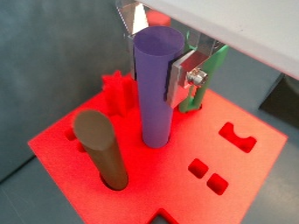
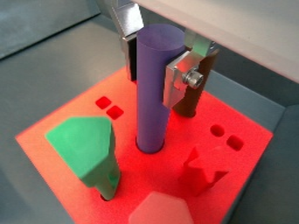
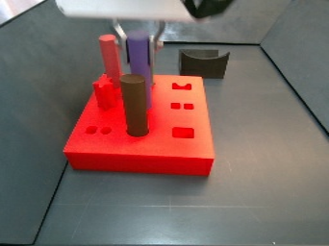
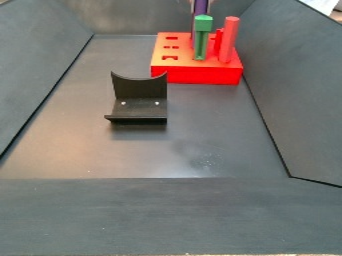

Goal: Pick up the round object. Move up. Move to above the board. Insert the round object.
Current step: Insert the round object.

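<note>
Gripper (image 1: 158,54) stands directly over the board (image 1: 251,179), its two flat silver fingers (image 1: 184,77) set on either side of the upper part of the purple cylinder peg (image 1: 158,87). In both wrist views the dark pads appear to lie against the peg's sides, so the fingers look closed around it, though whether they press hard I cannot tell. The peg stands upright, its lower end sunk into a round hole in the red board's top face (image 2: 70,118).

Five pegs show on the board in all. One is the purple cylinder (image 2: 156,87). One thicker dark brown cylinder (image 1: 100,149) stands upright in its own hole, near the purple one but apart from it. One green peg (image 2: 87,153) with a many-sided top stands midway along one edge of the board. One red star-shaped peg (image 2: 201,168) rises just beside the purple one. One pink-red peg (image 3: 110,60) stands tall along the same side as the star.

Several holes stay open, among them one pair of small square ones (image 1: 208,174).

One small dark grey curved holder (image 4: 136,98) sits on the dark floor, well apart from the board (image 4: 187,68).
</note>
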Controlling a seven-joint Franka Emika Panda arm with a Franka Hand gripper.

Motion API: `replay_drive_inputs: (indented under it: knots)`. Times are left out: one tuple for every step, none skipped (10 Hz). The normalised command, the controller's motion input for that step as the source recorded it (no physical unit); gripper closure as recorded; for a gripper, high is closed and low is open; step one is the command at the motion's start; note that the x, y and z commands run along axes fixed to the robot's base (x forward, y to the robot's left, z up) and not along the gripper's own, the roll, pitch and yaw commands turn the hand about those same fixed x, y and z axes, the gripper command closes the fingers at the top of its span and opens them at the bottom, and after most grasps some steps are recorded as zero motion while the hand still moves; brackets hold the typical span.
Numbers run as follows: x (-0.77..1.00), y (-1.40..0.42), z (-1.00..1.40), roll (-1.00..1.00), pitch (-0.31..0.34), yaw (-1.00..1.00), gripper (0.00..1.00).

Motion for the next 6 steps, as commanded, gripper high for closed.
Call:
replay_drive_inputs:
  knots:
    - [0.16, 0.0, -0.38, 0.0, -0.013, 0.0, 1.0]
    - [0.13, 0.0, -0.37, 0.0, 0.0, 0.0, 1.0]
    - [0.07, 0.02, -0.32, 0.0, 0.0, 0.0, 1.0]
    - [-0.01, 0.08, -0.14, -0.08, -0.043, -0.1, 1.0]
    - [-0.07, 0.14, -0.02, -0.12, -0.147, -0.05, 1.0]
    - [0.0, 0.0, 0.0, 0.0, 0.0, 0.0, 1.0]
